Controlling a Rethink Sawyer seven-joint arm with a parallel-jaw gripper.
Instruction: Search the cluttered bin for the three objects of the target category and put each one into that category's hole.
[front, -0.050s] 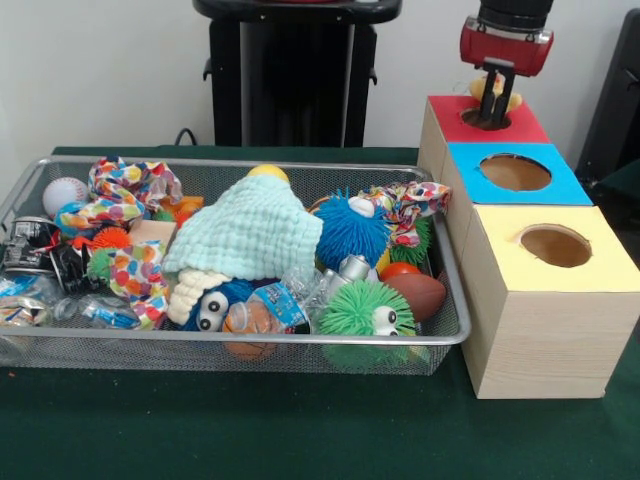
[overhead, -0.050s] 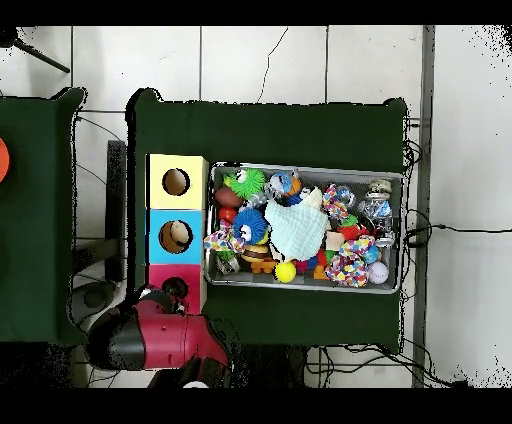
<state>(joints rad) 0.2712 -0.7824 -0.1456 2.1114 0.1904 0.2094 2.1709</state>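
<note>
My end effector (front, -0.050s: 492, 105) hangs over the red box's hole (front, -0.050s: 487, 118), clenched on a yellow toy (front, -0.050s: 496, 89) sitting just above that hole.

A green-clothed table (front, -0.050s: 250, 430) carries a wire bin (front, -0.050s: 240, 345) beside a three-holed wooden box (front, -0.050s: 545, 330).

No text, label or number can be read anywhere — not on toys, bin or boxes.

A green cloth (front, -0.050s: 300, 430) covers the table, with dark cables (overhead, -0.050s: 425, 235) trailing over the tiled floor (overhead, -0.050s: 260, 60).
</note>
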